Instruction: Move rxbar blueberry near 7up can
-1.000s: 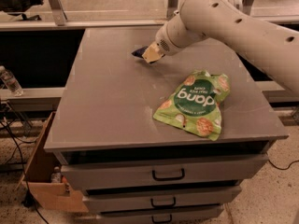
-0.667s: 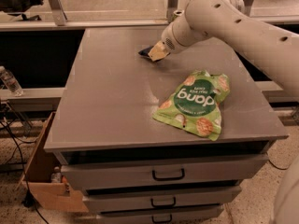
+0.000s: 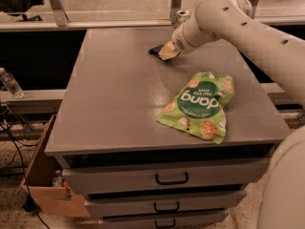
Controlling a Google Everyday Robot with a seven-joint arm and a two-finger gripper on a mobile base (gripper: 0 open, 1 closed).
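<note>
— End effector [image 3: 165, 52] low over the far middle of the tabletop [image 3: 114, 109], closed on the bar [image 3: 155, 49]. Dark wrapper pokes out leftward from the yellowish fingertips.

— Bar resting on the surface or clear of it?

— Cannot tell from this one camera view. It is pinched around its middle, with only its left part sticking out.

— And the can?

— Can [image 3: 180, 18] upright at the far edge, just behind the wrist and partly hidden by the arm. Near the bar, not touching.

— Anything in the way?

— Bag [image 3: 200, 106], green, lies flat toward the near right, well apart from both. No obstacle between bar and can.

— How will the bar handle?

— My judgement: light, flat, slightly bendy, with a slick foil wrapper. Held by one end it may droop or pivot. A pinch across the narrow width near the middle sits firmer. The can looks light and tippy, so a brush from the wrist could knock it off the edge.

— What remains?

— Little, I reckon: a short carry toward the can, set the bar flat beside it, let go.
</note>
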